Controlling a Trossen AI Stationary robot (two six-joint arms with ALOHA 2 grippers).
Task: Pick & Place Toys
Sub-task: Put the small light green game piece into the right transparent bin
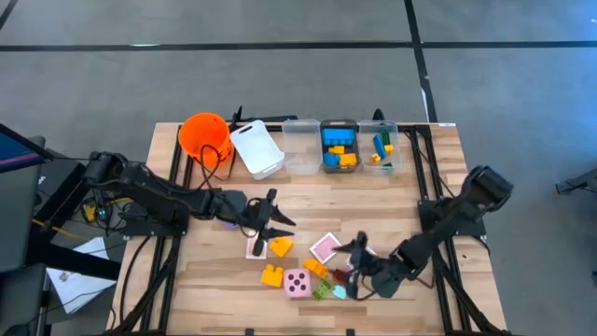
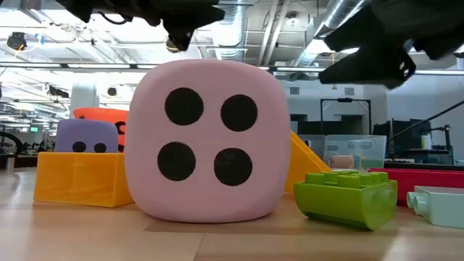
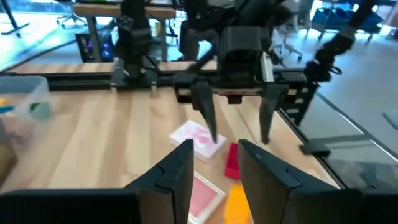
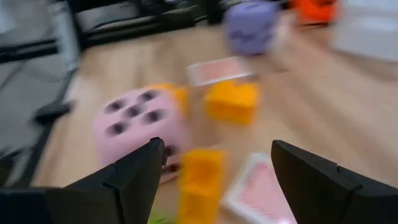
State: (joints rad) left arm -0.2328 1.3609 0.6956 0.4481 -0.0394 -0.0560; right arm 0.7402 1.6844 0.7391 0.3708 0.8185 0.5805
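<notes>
The toys lie in a cluster at the table's near middle: a pink dotted die (image 1: 298,283), yellow bricks (image 1: 271,274) (image 1: 280,246), an orange brick (image 1: 315,268), a green brick (image 1: 322,291), a red brick (image 1: 340,277) and two pink-backed cards (image 1: 325,247) (image 1: 255,247). A purple die (image 4: 252,25) sits near the left arm. My left gripper (image 1: 275,219) hovers open over the cluster's far left. Nothing shows between its fingers (image 3: 214,171). My right gripper (image 1: 357,263) is open at the cluster's right side, above the orange brick (image 4: 199,177) and a card (image 4: 261,190).
Along the far edge stand an orange bucket (image 1: 205,135), a white bin (image 1: 256,147), a clear bin (image 1: 300,145), and one dark grey and one clear bin (image 1: 339,145) (image 1: 378,145) holding bricks. Bare wood lies between the bins and the cluster.
</notes>
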